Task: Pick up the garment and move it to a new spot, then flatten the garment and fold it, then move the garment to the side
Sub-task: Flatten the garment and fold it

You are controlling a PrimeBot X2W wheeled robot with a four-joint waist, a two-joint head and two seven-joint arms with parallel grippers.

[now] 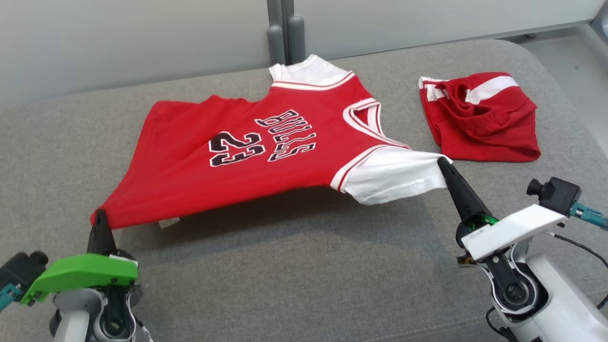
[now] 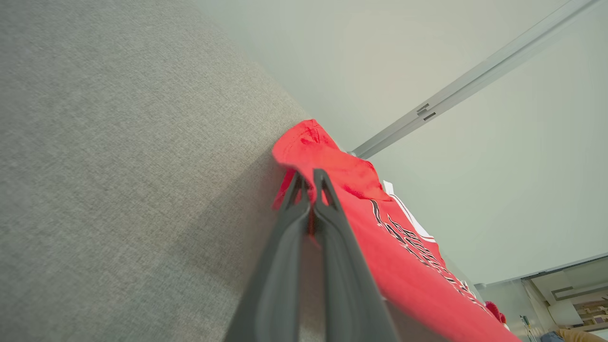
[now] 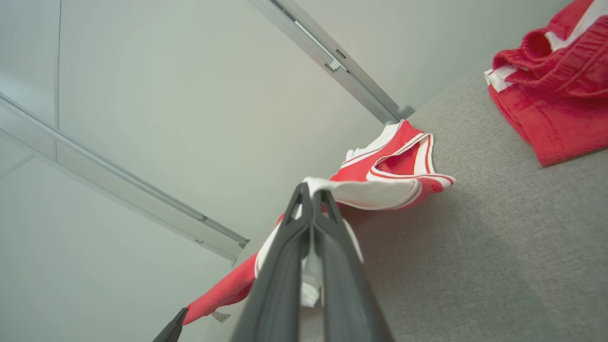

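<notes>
The left gripper [image 1: 99,217] is clenched on the red hem corner of the jersey [image 1: 266,142], with a fold of thin knit cloth pinched between its two long dark tapered fingers [image 2: 327,209]. The right gripper [image 1: 444,164] is clamped on the edge of the white sleeve [image 1: 394,178], and soft white fabric bunches between its fingers [image 3: 289,237].

The jersey stretches from one set of fingertips to the other. The near edge is lifted and taut and casts a shadow. The far side, beyond the fingers, rests on the cushion [image 1: 285,270], a coarse grey woven surface with a rounded edge. The jersey is smooth red with white-and-red striped trim at the neck and armholes, and carries black block lettering outlined in white.

Beyond the right fingertips and well apart from them lie crumpled red shorts [image 1: 479,128] of thicker ribbed cloth with a white stripe.
</notes>
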